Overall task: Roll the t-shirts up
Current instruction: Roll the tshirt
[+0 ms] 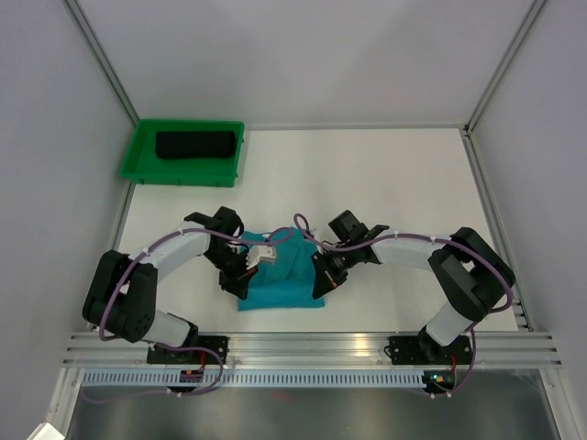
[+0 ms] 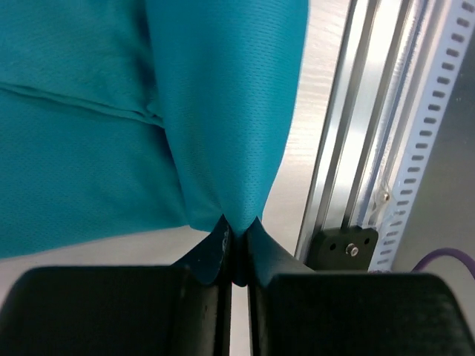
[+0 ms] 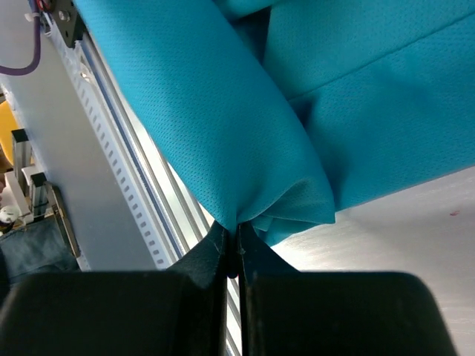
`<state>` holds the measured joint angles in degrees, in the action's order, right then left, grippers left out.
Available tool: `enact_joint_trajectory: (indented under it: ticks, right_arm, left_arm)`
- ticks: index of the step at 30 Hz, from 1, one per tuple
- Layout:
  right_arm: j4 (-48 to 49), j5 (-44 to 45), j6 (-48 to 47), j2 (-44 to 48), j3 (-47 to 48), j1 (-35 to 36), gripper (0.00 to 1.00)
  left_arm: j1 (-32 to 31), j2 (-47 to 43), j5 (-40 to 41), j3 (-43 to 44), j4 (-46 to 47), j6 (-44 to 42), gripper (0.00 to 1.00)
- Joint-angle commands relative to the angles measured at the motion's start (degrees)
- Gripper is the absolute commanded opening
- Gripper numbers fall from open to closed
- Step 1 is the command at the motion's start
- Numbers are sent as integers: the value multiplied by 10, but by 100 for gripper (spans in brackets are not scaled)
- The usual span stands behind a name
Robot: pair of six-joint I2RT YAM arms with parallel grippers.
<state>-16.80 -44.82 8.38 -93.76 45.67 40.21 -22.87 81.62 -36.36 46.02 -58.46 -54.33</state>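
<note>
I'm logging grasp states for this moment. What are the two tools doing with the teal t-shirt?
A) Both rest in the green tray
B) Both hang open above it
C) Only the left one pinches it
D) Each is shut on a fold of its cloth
D: in the wrist views the left tool and the right tool each have closed fingers with the t-shirt bunched between them.

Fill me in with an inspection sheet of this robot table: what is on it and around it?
Surface: white table top.
Job's things: teal-blue cloth t-shirt, folded, lying between the two arms.
Clutter: green plastic tray at the far left, holding a dark rolled bundle.
Grippers: left gripper and right gripper both shut on the t-shirt's edges.
Cables: purple cable along the left arm.
Surroundings: grey walls; aluminium rail at the near edge.
</note>
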Motion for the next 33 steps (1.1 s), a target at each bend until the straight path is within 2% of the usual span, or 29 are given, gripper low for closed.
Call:
enact_joint_trajectory:
  ticks: [1,5,10,11,13,14,16,17,20,23,25,26,27,28,31,33]
  right_arm:
    - [6,-42,-6,-2,4,-5,2]
    - [34,-65,15,2,-13,-26,2]
    - [57,-73,32,-8,-20,-62,5]
    - [62,-68,37,-16,-18,-65,12]
    - [81,-55,52,-20,-20,-66,18]
    - [88,-53,56,-20,-23,-67,29]
    - [98,-42,66,-16,-28,-72,38]
    - [102,-30,69,-12,-31,-77,46]
    - [106,-2,81,-3,-39,-99,51]
    - [112,17,89,4,-50,-108,50]
    - [135,11,98,2,-59,-108,43]
    - [147,8,112,-4,-68,-108,30]
    - [155,5,120,-7,-72,-107,24]
    - [163,3,127,-15,-75,-107,15]
    - [208,-11,155,-18,-83,-108,7]
    - [210,-8,163,-17,-84,-109,4]
  left_arm:
    - [2,34,1,23,51,79,3]
    - [25,43,-14,33,60,98,2]
    - [39,71,8,44,78,133,2]
    - [42,81,11,50,87,140,2]
    - [42,91,22,57,98,163,2]
    - [43,100,21,61,100,167,2]
    - [42,107,16,67,99,179,2]
    - [43,113,16,70,100,181,2]
    - [42,115,11,70,101,178,2]
    - [42,118,4,70,101,175,2]
    - [43,122,7,71,101,171,3]
    - [42,122,8,70,100,171,6]
    - [42,122,13,71,101,171,8]
    - [43,120,14,73,100,174,16]
    - [44,102,6,72,99,182,31]
    - [49,91,-19,70,99,187,32]
